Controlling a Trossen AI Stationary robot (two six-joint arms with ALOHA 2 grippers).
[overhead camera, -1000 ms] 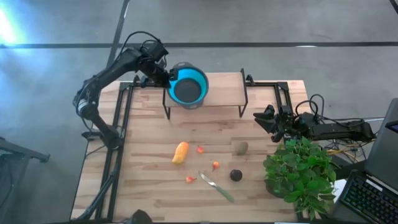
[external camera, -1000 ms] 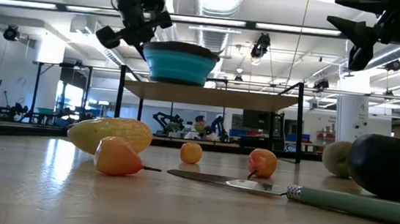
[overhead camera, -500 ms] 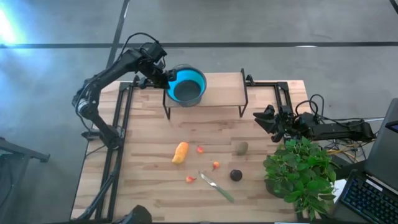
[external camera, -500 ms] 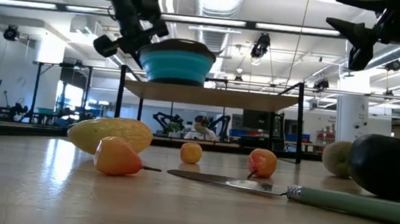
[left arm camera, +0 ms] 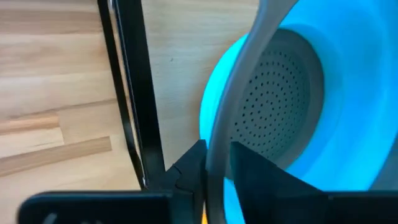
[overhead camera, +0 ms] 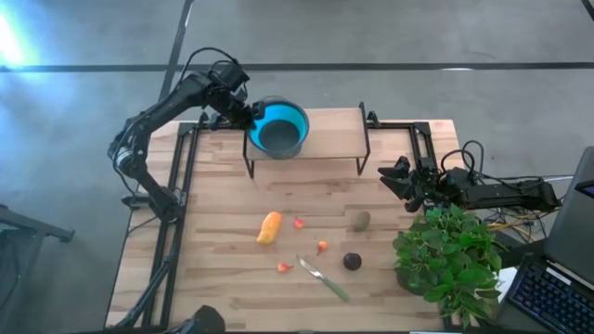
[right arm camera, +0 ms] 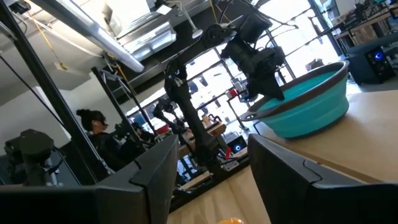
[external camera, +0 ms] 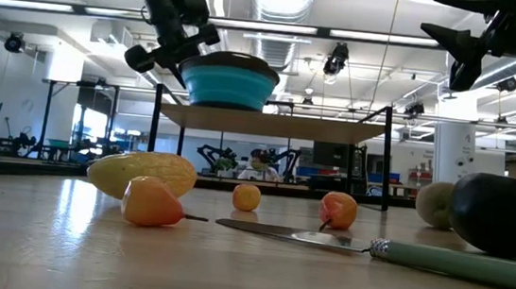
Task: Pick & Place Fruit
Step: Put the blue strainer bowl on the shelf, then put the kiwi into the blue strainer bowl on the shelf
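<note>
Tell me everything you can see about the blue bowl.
The bowl is round, bright blue, with a grey rim and a perforated grey bottom, like a strainer. It stands upright on the raised wooden shelf at the table's far edge. The left gripper has its fingers on either side of the rim.

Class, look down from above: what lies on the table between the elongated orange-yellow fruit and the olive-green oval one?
In the high view, one tiny red-orange fruit lies between the orange-yellow fruit and the olive-green fruit; otherwise bare wood.
</note>
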